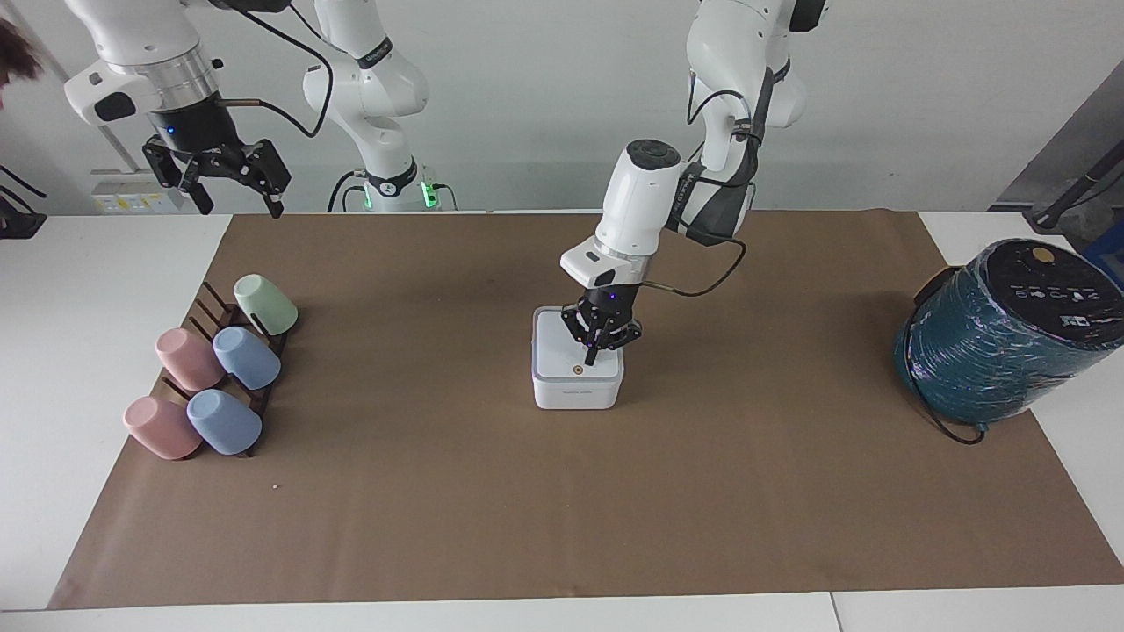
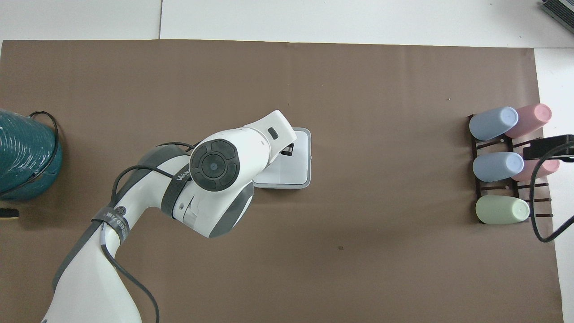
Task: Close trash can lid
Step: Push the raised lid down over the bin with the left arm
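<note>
White trash can (image 1: pixel 577 377), mid-counter, lid (image 1: pixel 571 353) flat; left gripper (image 1: pixel 594 354) on lid, jaws narrow. Right gripper (image 1: pixel 233 189) waits, jaws wide, above cup rack (image 1: pixel 230 351). Teal cylinder (image 1: pixel 1001 338) well apart.

left gripper (image 1: pixel 594 355) hidden under its own wrist in overhead view, finger gap too small to read, same wrist covers part of lid (image 2: pixel 296 157), teal cylinder (image 2: pixel 24 154) cropped by overhead frame edge, right gripper (image 2: pixel 545 149) mostly out of overhead frame
</note>
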`<action>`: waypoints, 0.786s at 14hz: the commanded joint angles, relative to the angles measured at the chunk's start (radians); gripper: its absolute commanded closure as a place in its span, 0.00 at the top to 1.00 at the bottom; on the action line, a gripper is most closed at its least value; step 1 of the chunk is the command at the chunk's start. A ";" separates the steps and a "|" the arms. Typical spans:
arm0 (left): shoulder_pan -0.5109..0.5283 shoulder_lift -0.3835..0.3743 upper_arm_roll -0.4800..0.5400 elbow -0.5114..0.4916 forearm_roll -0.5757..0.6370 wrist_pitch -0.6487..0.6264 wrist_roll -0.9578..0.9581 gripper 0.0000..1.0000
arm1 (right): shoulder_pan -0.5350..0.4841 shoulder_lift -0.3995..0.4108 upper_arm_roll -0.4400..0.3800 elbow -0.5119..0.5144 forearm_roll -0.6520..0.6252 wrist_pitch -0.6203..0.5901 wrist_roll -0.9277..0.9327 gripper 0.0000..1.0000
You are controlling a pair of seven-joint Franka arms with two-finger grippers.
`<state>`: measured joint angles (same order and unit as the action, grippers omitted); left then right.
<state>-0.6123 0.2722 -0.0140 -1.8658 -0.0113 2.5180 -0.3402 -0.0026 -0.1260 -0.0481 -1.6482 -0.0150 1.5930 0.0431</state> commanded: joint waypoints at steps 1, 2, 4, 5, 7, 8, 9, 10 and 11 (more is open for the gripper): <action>-0.011 0.006 0.002 0.020 0.011 -0.057 -0.016 0.00 | 0.001 -0.018 -0.004 -0.015 0.017 -0.011 -0.020 1.00; -0.012 -0.002 0.003 0.022 0.011 -0.076 -0.016 0.00 | 0.001 -0.018 -0.004 -0.015 0.017 -0.010 -0.020 1.00; -0.012 -0.014 0.003 0.023 0.011 -0.091 -0.016 0.00 | 0.001 -0.018 -0.004 -0.015 0.017 -0.011 -0.020 1.00; -0.011 -0.031 0.003 0.023 0.011 -0.114 -0.016 0.00 | 0.001 -0.018 -0.004 -0.015 0.017 -0.010 -0.020 1.00; 0.002 -0.077 0.005 0.022 0.013 -0.186 -0.014 0.00 | 0.001 -0.018 -0.004 -0.015 0.017 -0.011 -0.020 1.00; 0.003 -0.096 0.008 0.019 0.013 -0.223 -0.014 0.00 | 0.001 -0.018 -0.004 -0.015 0.017 -0.011 -0.020 1.00; 0.008 -0.113 0.009 0.019 0.014 -0.269 -0.013 0.00 | 0.001 -0.018 -0.004 -0.015 0.017 -0.011 -0.020 1.00; 0.031 -0.123 0.012 0.017 0.014 -0.309 -0.011 0.01 | 0.001 -0.018 -0.004 -0.015 0.017 -0.011 -0.020 1.00; 0.046 -0.137 0.012 0.014 0.016 -0.343 -0.005 0.03 | 0.001 -0.018 -0.004 -0.015 0.017 -0.010 -0.022 1.00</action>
<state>-0.5985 0.1734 -0.0004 -1.8354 -0.0113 2.2419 -0.3406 -0.0026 -0.1260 -0.0481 -1.6483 -0.0150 1.5930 0.0431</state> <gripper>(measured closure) 0.987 0.000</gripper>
